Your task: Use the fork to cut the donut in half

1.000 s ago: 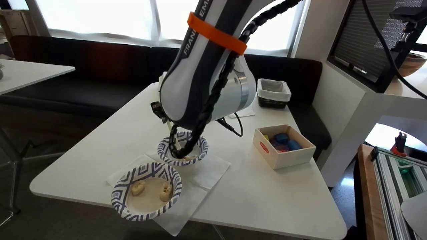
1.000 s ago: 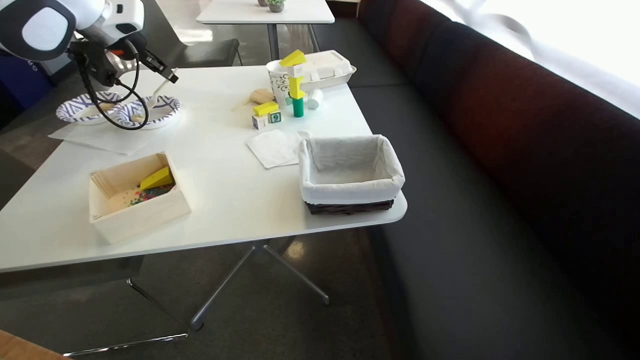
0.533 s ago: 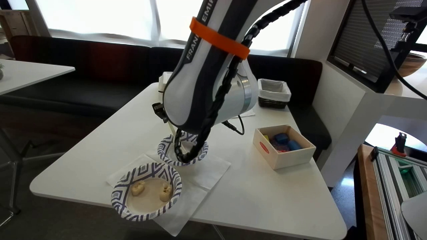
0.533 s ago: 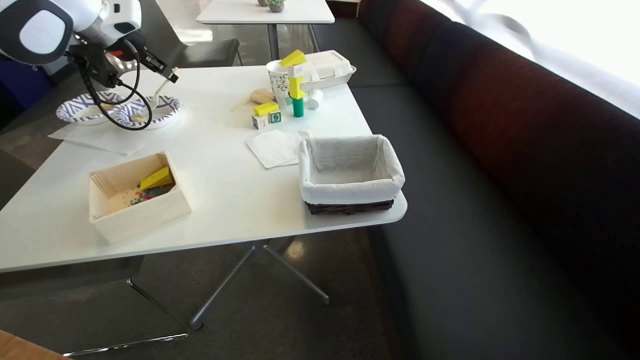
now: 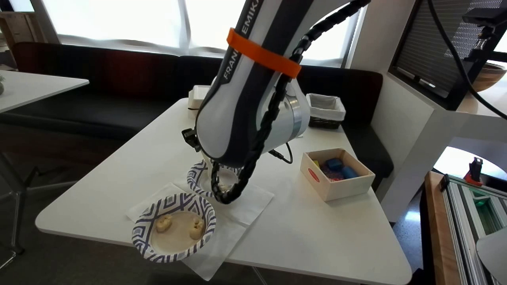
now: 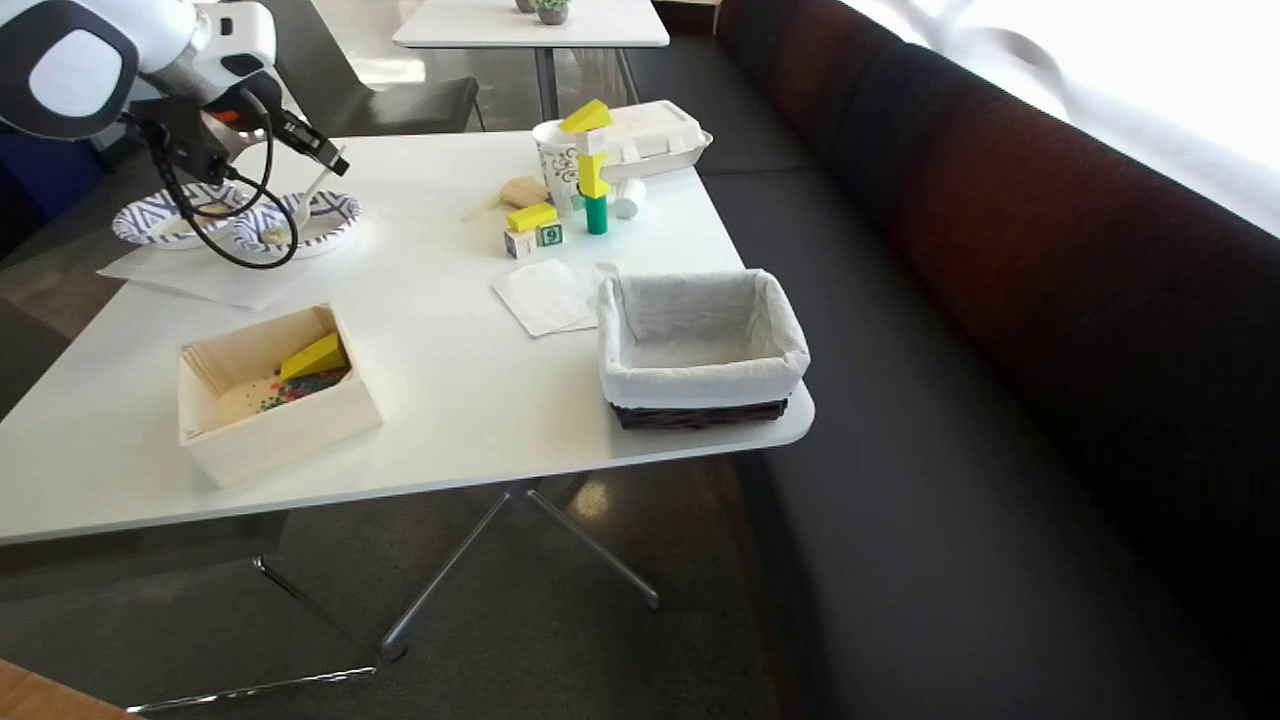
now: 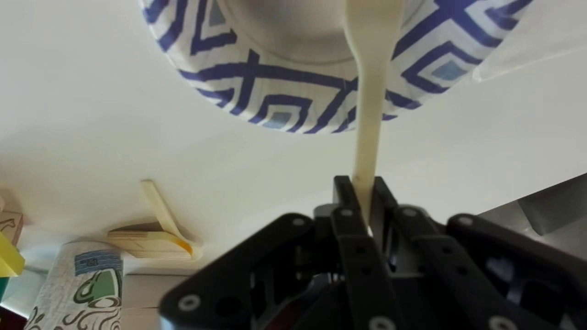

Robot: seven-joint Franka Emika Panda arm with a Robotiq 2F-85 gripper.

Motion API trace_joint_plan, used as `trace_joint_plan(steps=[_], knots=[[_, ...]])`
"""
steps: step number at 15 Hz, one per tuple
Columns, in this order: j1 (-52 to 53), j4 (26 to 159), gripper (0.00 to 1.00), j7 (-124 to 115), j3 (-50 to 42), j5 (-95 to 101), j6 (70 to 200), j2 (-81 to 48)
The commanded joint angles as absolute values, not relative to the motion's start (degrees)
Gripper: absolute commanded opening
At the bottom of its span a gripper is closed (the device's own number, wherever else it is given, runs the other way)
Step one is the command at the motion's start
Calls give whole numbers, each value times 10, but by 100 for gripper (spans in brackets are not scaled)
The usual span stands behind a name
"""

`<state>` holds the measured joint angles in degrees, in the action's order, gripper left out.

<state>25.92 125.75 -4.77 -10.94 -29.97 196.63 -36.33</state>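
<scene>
My gripper [image 7: 360,188] is shut on the handle of a pale wooden fork [image 7: 372,78]. The fork's head runs out of the top of the wrist view. In an exterior view the fork [image 6: 317,188] slants down into a blue-and-white patterned bowl [image 6: 345,212], with my gripper [image 6: 338,163] above the bowl's far side. A small beige donut piece [image 6: 273,236] lies in this bowl, partly behind the cable; it is out of the wrist view. I cannot tell whether the fork touches it. A matching bowl [image 5: 174,247] holds two beige pieces [image 5: 163,223].
White napkins [image 5: 253,202] lie under the bowls. A wooden box [image 6: 280,440] with blocks and a lined basket [image 6: 700,385] stand on the table. A paper cup [image 7: 78,288], stacked blocks [image 6: 593,175] and a wooden utensil [image 7: 160,206] lie beyond the bowl. A loose cable [image 6: 225,255] hangs from the arm.
The arm has shifted slightly right and lower in an exterior view. In an exterior view the gripper and fork have moved a little down. The bowls have not moved.
</scene>
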Motion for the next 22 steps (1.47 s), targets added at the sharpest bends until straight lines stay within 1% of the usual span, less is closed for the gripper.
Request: trace_joint_plan(steps=[1, 9, 14, 18, 22], knots=[[270, 1276, 3, -46, -106, -301, 1975, -362], [261, 1290, 3, -50, -83, -301, 1964, -355], [263, 1283, 3, -53, -96, -308, 1991, -353], [276, 1278, 3, -51, -114, -319, 2039, -365], [281, 1277, 3, -54, -114, -332, 2064, -374]])
